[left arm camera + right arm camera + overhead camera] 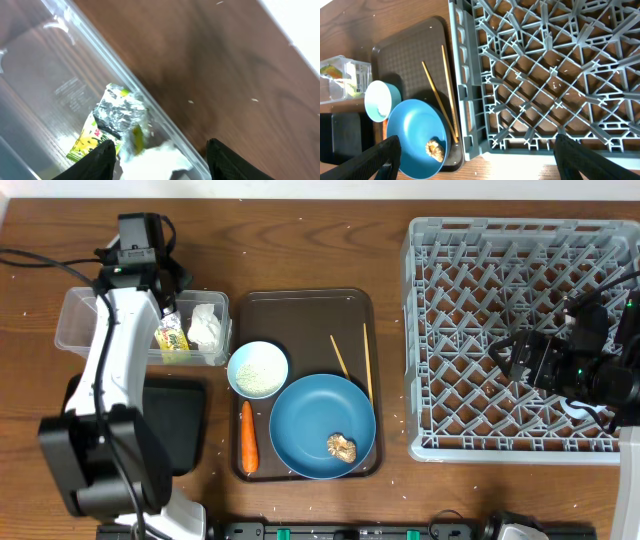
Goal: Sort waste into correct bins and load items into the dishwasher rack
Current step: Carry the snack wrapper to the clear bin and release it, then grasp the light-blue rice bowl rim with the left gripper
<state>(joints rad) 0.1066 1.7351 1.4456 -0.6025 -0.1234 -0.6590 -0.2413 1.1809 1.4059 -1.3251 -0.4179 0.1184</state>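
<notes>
My left gripper [170, 302] [160, 145] is open and empty above the clear tub [80, 310] [125, 80]. The yellow-green wrapper [172, 337] [107, 125] and the white tissue [205, 328] [155, 162] lie in the tub. My right gripper [520, 358] [477, 141] is open and empty over the grey rack [415, 330] [462, 75]. The white bowl [258, 369] [379, 99] holds rice. The blue plate [310, 420] [412, 125] carries the tan scrap [342, 447] [435, 150]. The carrot [248, 437] and two chopsticks [366, 360] [447, 95] lie beside them. The cups are not in clear view.
The bowl, plate, carrot and chopsticks sit on a brown serving tray [300, 315] [405, 55]. The black tray [175, 425] lies at the front left, partly under my left arm. Rice grains are scattered on the wooden table.
</notes>
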